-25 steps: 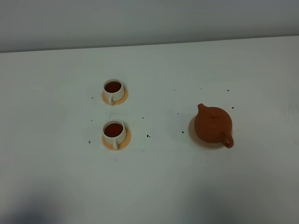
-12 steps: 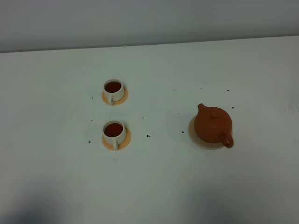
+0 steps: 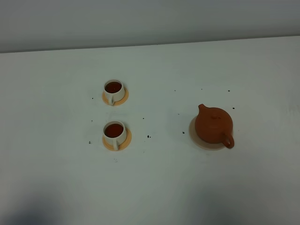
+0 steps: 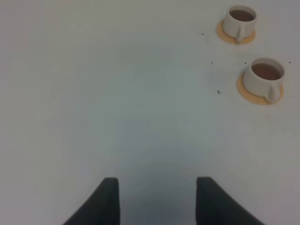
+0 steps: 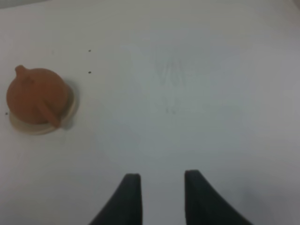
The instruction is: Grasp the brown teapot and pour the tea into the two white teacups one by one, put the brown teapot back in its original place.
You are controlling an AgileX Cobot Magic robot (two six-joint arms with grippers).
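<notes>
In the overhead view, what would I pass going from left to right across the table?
The two teacups full of tea, stacked one behind the other on orange discs → scattered dark specks → the teapot on its pale coaster.

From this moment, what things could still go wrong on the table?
1. Both cups hold tea nearly to the rim, so a bump from an arm may spill them.
2. The teapot sits toward one side of its coaster; a knock could tip it off the edge.
3. The handle points toward the near side, where the right claw stands open and empty; it may catch the handle if it moves forward.
</notes>
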